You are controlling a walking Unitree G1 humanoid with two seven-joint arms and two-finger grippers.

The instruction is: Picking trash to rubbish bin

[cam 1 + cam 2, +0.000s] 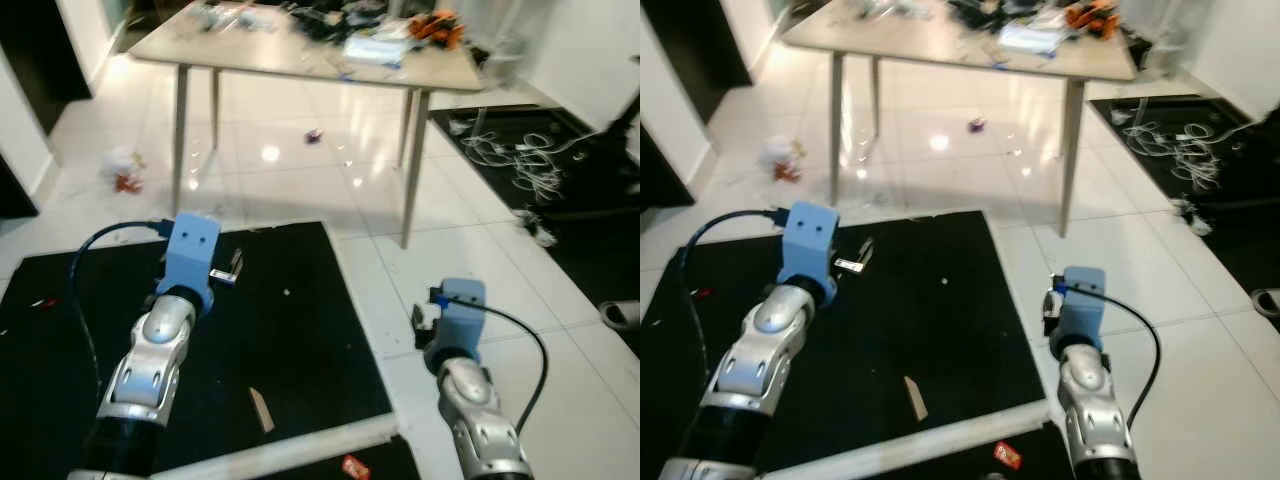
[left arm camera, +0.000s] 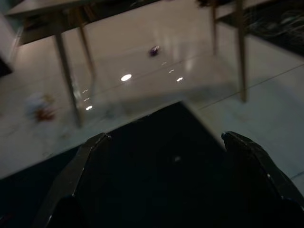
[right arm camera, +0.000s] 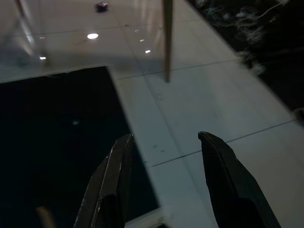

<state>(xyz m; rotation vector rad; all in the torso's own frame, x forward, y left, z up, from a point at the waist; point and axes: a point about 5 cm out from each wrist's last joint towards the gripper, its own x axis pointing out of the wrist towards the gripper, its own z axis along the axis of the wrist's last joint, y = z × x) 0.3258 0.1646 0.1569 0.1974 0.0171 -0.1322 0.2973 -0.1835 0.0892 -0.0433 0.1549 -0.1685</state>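
Glossy white tiled floor carrying a matte black rectangular mat. Left gripper over the mat, long black fingers spread, empty. Right gripper above the tiles right of the mat, fingers parted, empty. Crumpled white-and-red trash beyond the mat's far left corner; small purple scrap beyond the mat, under the slim-legged pale table.

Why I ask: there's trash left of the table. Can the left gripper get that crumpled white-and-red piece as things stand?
Probably not yet. The crumpled trash lies on the tiles beyond the black mat, well ahead of the open left gripper. Nothing blocks the way.
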